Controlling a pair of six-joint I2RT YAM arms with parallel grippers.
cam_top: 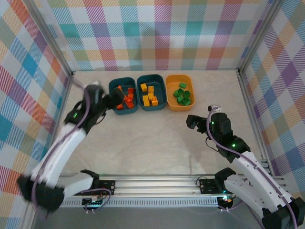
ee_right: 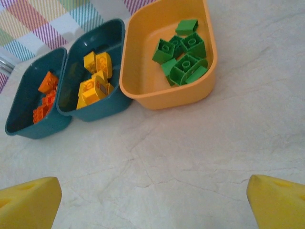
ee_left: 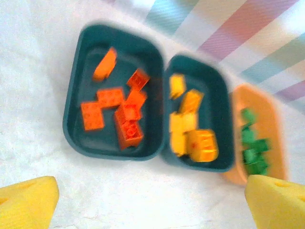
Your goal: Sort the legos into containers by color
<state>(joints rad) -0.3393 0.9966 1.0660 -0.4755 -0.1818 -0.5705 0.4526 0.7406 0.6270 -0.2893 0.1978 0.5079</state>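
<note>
Left pincer (ee_left: 151, 202) and right pincer (ee_right: 153, 202) gape wide, both empty; legos (ee_right: 183, 59) lie colour-sorted in three tubs (ee_right: 162, 98).

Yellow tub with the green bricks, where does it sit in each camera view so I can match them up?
Top view: yellow tub is at upper centre, rightmost of the three in the row.
Left wrist view: right side, blurred.
Right wrist view: top centre.
Shared landmark: the middle teal tub, directly left of it in every picture.
</note>
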